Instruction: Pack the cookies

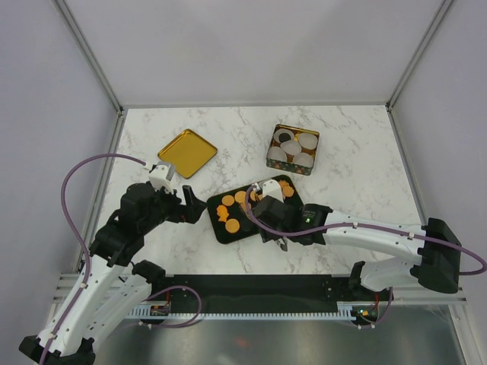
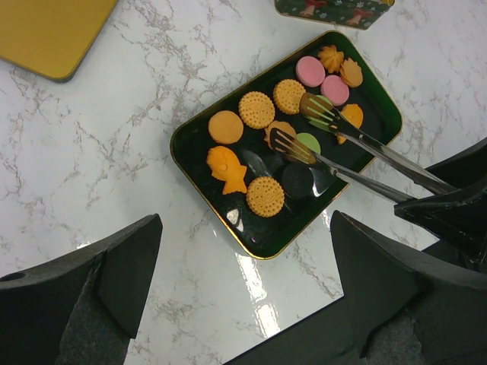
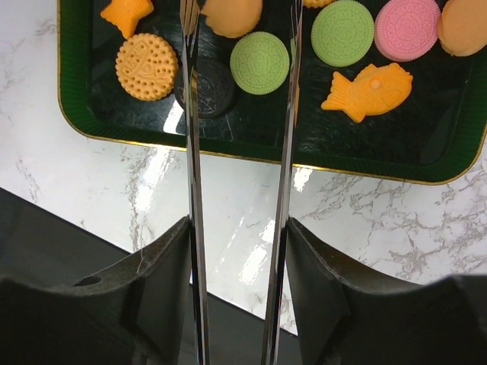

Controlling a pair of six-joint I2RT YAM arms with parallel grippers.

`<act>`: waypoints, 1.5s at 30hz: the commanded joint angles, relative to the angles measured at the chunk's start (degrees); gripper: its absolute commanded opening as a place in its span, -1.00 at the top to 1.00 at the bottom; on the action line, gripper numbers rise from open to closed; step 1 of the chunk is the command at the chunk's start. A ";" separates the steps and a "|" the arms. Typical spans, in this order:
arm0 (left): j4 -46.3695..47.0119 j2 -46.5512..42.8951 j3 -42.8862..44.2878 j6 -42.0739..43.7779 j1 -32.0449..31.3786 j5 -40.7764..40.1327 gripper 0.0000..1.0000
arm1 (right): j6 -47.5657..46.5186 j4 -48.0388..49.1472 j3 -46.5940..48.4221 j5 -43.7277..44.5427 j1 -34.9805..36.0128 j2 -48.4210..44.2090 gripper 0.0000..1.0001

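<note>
From above, my right gripper (image 1: 274,217) sits over the near-right part of the black tray (image 1: 214,204) holding the cookies (image 1: 232,207), while my left gripper (image 1: 185,204) hangs spread wide and empty just left of it. My left wrist view shows the tongs (image 2: 365,156) parted over the tray's middle, a green cookie (image 2: 308,141) between their tips. My right wrist view, that gripper clamped on the tongs' arms, runs down their long axis: the green cookie lies dead ahead between the blades, a black cookie (image 3: 209,90) under the left one, so I judge the right arm better placed.
</note>
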 commanded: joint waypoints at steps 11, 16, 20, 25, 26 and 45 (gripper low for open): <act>1.31 0.10 0.04 -1.38 -0.30 -0.36 -1.00 | 0.62 2.30 3.33 2.38 1.17 2.01 -0.13; 1.40 0.36 0.04 -1.30 -0.30 -0.36 -1.00 | 0.71 2.57 2.45 2.47 1.17 2.45 -0.10; 1.31 0.37 0.13 -1.38 -0.30 -0.36 -1.00 | 0.79 3.01 2.10 2.12 1.17 2.98 -0.05; 1.31 0.45 0.13 -1.38 -0.30 -0.36 -1.00 | 0.79 3.18 1.23 1.86 1.09 3.07 -0.01; 1.31 0.45 0.04 -1.38 -0.30 -0.36 -1.00 | 0.79 3.27 1.22 1.77 1.09 3.07 -0.02; 1.31 0.10 0.04 -1.30 -0.30 -0.54 -0.99 | 0.00 3.62 1.93 1.94 1.17 3.95 0.03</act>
